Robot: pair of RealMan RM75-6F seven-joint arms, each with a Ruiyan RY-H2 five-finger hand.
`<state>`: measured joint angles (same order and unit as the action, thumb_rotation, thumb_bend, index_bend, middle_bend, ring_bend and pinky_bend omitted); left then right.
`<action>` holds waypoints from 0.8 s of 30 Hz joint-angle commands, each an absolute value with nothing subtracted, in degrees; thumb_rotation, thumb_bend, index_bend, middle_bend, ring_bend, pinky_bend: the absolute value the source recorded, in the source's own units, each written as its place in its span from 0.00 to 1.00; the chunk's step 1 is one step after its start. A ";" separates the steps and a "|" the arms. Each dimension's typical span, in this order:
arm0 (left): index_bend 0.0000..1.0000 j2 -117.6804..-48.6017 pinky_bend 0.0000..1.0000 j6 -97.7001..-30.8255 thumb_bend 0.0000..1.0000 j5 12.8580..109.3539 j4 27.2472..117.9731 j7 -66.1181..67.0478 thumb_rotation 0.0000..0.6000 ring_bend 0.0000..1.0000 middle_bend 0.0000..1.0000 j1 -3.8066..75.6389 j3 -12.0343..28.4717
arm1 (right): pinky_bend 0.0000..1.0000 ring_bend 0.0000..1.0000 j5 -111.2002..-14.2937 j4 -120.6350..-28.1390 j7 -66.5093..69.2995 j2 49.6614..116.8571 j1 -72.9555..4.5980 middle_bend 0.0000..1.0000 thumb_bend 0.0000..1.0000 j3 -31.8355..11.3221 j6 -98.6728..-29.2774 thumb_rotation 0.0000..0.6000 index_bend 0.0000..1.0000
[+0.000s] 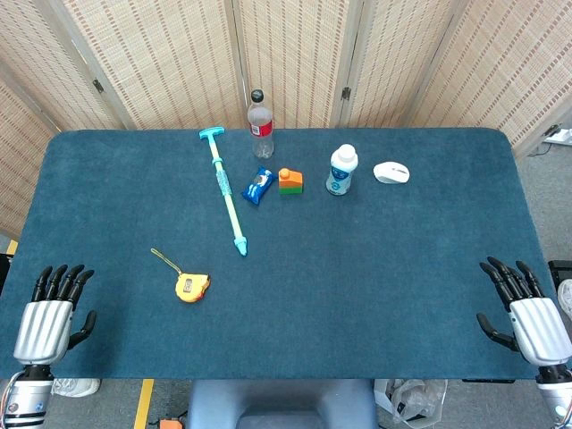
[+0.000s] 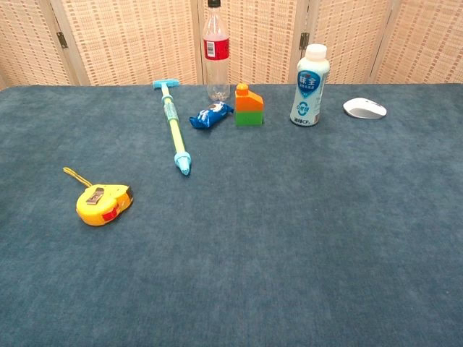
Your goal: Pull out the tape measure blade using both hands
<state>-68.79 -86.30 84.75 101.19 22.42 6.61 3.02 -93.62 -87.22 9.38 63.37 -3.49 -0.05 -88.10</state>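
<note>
The yellow tape measure [image 1: 191, 287] lies on the blue desk [image 1: 357, 286] at the near left, untouched, its strap trailing toward the far left. The left hand [image 1: 52, 317] and right hand [image 1: 527, 313] rest at the near corners, fingers spread, holding nothing

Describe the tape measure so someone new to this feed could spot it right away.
Start at the blue-carpeted table and go to its near-left area, toward the left hand. The tape measure lies there alone, short of the tip of the long light-blue stick. It is the only small rounded yellow case, with a yellow strap trailing from it.
</note>
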 commanded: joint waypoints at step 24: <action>0.17 -67.96 0.00 -80.05 0.43 89.60 102.37 20.29 1.00 0.10 0.15 12.41 3.71 | 0.00 0.13 -94.33 -89.48 9.06 61.25 -3.30 0.10 0.38 -0.45 -89.53 1.00 0.07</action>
